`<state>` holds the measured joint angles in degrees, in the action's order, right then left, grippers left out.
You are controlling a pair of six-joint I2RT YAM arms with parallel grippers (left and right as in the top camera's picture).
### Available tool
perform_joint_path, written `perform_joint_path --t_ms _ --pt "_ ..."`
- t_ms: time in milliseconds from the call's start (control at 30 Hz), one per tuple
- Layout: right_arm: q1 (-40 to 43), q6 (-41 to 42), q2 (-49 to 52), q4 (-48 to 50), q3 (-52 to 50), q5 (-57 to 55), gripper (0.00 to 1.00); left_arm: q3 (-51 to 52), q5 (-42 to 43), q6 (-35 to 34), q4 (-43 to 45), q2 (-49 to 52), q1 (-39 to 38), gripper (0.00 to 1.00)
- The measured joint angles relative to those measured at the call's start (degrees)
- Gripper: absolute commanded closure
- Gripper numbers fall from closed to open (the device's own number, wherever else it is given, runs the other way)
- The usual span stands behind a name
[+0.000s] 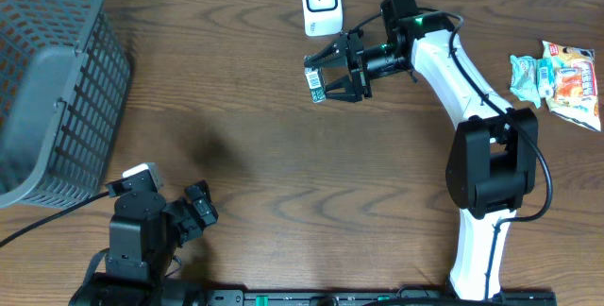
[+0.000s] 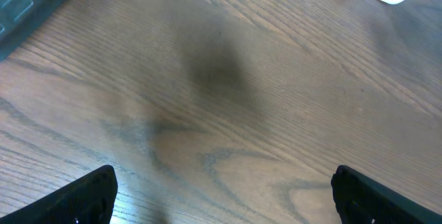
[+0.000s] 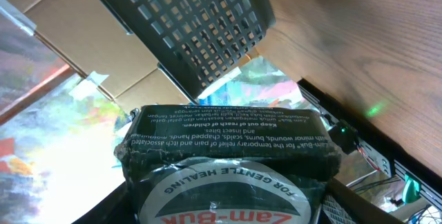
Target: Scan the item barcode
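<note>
Dark green wrapped Zam-Buk ointment pack point(image 3: 228, 148), one item: clamped in the right hand point(image 1: 328, 75), held above the surface point(image 1: 283, 174) just near of the white scanner point(image 1: 321, 2) at the far edge. The barcode label faces upward. Left hand point(image 1: 200, 207), near left: spread wide, empty. Status: item lifted and brought to the scanner; label likely not yet turned to its window; scan unconfirmed.

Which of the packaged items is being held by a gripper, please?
The Zam-Buk box, clamped in the right gripper beside the white scanner; the teal packet and the orange packet lie untouched far off to the right.
</note>
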<state>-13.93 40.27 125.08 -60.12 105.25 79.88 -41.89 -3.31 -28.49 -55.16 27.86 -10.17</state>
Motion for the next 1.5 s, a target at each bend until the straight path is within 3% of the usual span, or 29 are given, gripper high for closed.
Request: perform_joint_path --t_ms 700,933,1033,1300,1500 --pt "-0.13 -1.09 0.0 0.0 0.0 -1.46 0.4 0.0 0.0 -0.02 0.0 0.0 0.0 0.03" --pt "-0.2 -1.18 0.0 0.74 0.0 -8.68 0.42 0.0 0.0 -0.02 0.0 0.0 0.0 0.02" --pt "-0.7 -3.19 0.0 3.21 0.0 -19.87 0.47 0.0 0.0 -0.02 0.0 0.0 0.0 0.02" --pt "-7.8 -4.15 0.02 3.78 -0.02 -70.73 0.44 0.0 0.0 -0.02 0.0 0.0 0.0 0.02" --pt "-15.19 -7.52 0.09 17.49 -0.13 -93.83 0.42 0.0 -0.02 0.0 0.02 0.0 0.0 0.02"
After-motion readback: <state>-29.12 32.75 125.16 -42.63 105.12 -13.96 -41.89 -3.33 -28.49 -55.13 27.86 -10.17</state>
